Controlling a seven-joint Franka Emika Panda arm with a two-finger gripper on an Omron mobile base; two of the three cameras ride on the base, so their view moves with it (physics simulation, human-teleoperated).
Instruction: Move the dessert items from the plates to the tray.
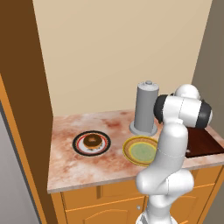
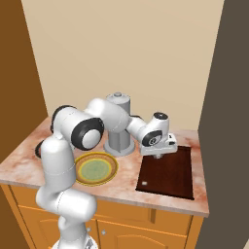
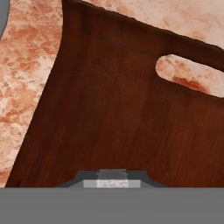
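Note:
The chocolate-brown donut [image 1: 92, 141] lies on the black-rimmed plate [image 1: 78, 144] at the left of the counter. Beside it, the yellow-rimmed plate [image 1: 141, 151] shows a bare green centre [image 2: 95, 168]. The dark brown tray [image 2: 168, 172] lies at the right end of the counter. My gripper [image 2: 158, 156] points down just above the tray's far half. In the hand view the gripper [image 3: 112, 183] is shut on a small pale greyish-white lump [image 3: 112, 184], seen between the dark fingertips [image 3: 74, 183], with the tray [image 3: 113, 109] right beneath.
A tall grey cylinder [image 1: 146, 107] stands behind the yellow plate, close to my arm. The tray has a handle slot [image 3: 188, 74] where the counter shows through. A dark wall [image 2: 228, 97] closes the right side and a brown panel [image 1: 22, 87] the left.

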